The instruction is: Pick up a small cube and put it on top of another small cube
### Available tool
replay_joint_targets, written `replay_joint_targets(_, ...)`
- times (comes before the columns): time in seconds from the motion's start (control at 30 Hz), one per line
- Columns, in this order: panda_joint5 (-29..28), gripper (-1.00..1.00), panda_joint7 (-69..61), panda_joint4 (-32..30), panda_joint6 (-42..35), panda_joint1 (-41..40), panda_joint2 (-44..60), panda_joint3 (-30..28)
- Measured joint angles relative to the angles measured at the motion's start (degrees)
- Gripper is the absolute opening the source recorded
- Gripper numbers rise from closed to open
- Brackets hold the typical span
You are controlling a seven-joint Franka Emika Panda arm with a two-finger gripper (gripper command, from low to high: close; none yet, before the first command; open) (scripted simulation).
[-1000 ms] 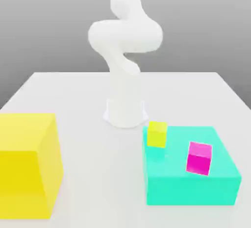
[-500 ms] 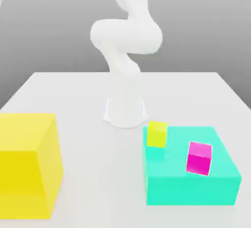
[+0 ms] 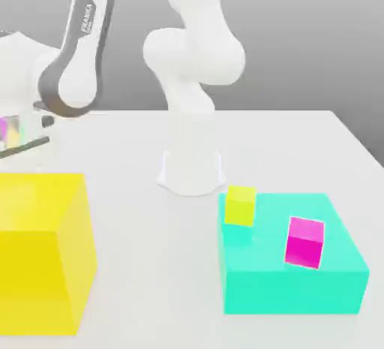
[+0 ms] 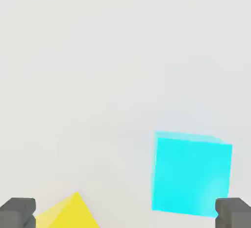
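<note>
One blue cube point(image 4: 191, 175) sits flat on the white worktop point(image 4: 98, 75) in the hand view, with one face and a thin strip of its upper side showing. The end effector point(image 4: 126, 213) hangs above it, spread wide and holding nothing. Its two dark fingers point(image 4: 17, 212) stand well apart at opposite edges of the picture. One fingertip overlaps a corner of the blue cube, though I cannot tell whether they touch. Just beside the other fingertip pokes a corner of the yellow block point(image 4: 68, 213), apart from the blue cube with bare worktop between them.

In the exterior view, take the white base point(image 3: 191, 171) as the middle of the dial. The yellow block lies at eight o'clock, large and near the front edge. The arm point(image 3: 82, 47) leans over from the base toward ten o'clock, and its hand reaches the exterior view's left edge above the yellow block's far side. At four o'clock lies the turquoise block point(image 3: 270, 280), broad and low. A magenta cube point(image 3: 304, 241) rests tilted on its top face. A lime cube point(image 3: 241, 205) stands at the turquoise block's eleven o'clock corner; whether it is on the block or beside it I cannot tell.
</note>
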Motion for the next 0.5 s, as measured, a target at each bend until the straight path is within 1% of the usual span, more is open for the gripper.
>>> replay_joint_targets(0.1, 6.3, 0.0, -4.1, 0.5, 4.7, -2.1, 6.1, 3.6)
replay_joint_targets(0.17, 9.7, 0.0, -6.6, 1.3, 8.0, -5.5, 10.2, 7.8)
replay_joint_targets(0.2, 10.8, -1.0, -7.5, 1.6, 9.5, -7.1, 12.0, 9.7)
replay_joint_targets(0.37, 10.7, -1.0, -7.4, 1.6, 9.7, -7.2, 12.0, 9.7)
replay_joint_targets(0.4, 11.2, -1.0, -7.8, 1.8, 10.5, -8.0, 13.0, 10.7)
replay_joint_targets(0.43, 10.8, -1.0, -7.5, 1.7, 10.0, -7.7, 12.4, 10.2)
replay_joint_targets(0.5, 8.3, -1.0, -5.5, 1.1, 7.6, -5.9, 9.4, 7.9)
